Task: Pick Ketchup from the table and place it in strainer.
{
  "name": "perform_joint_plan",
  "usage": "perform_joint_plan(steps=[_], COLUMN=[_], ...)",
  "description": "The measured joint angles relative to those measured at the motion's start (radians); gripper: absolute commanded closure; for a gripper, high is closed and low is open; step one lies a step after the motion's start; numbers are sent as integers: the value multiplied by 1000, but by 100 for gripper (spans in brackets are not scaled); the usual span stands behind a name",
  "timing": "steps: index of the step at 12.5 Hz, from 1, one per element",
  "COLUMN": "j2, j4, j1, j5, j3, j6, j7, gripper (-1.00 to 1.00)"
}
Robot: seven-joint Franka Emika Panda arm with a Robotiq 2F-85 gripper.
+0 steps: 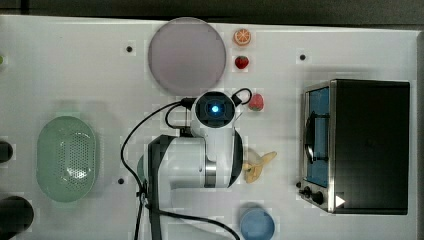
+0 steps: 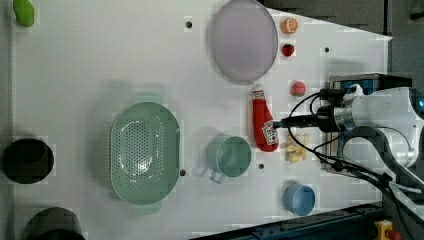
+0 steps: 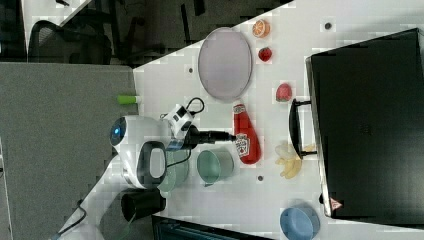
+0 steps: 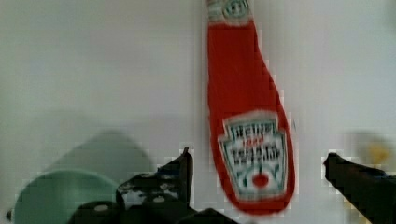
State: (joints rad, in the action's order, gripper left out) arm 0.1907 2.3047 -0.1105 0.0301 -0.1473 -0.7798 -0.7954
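Note:
The Ketchup is a red bottle with a white label, lying flat on the white table between the purple plate and the green cup. It also shows in the right view. My gripper is open and hangs well above the bottle's wide labelled end, one finger on each side and neither touching it. In the left view the gripper reaches the bottle's base from the left view's right. The pale mint strainer sits empty at the top view's left; it also appears in the left view.
A green cup stands between the bottle and the strainer. A peeled banana lies close by on the other side. A toaster oven, purple plate, strawberries, orange slice and blue bowl surround the arm.

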Motion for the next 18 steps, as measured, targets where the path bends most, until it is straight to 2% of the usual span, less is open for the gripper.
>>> perform_joint_plan(steps=[4,10,11,14,18], j2=[99,228,240,252,223], j4=[-2,8,8,12,18], j1=[-2,-3,0,1,0], j5=[-68,-77,-78,-75,-79], j3=[0,-1,0,0,1], j6=[-95,-203,-208,-221,-173], j7=[-65,-87,-87,-89,-89], gripper=[-100,-100,-93,-25,-25])
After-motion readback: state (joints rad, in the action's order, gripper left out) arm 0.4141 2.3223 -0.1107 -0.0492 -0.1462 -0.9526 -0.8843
